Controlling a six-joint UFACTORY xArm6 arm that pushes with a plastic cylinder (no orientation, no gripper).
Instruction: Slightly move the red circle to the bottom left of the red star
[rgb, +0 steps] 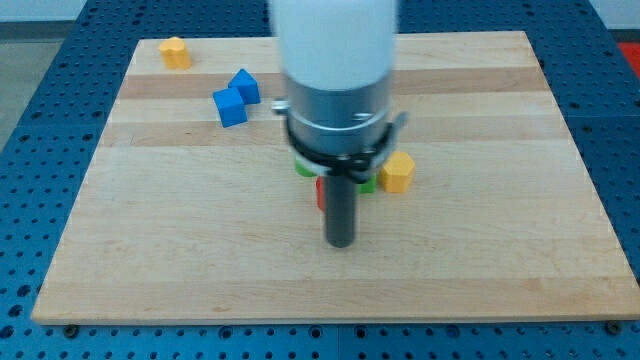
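My tip (341, 243) rests on the wooden board (200, 260) just below the middle. A red block (320, 193) shows only as a sliver at the rod's left side, so its shape cannot be told. Green pieces (303, 168) peek out on both sides of the arm's body just above it. The arm hides the rest of this cluster, and I cannot tell the red circle from the red star.
A yellow block (397, 172) sits right of the rod. Two blue blocks (243, 85) (229, 107) lie at the upper left. Another yellow block (175, 52) sits in the board's top left corner.
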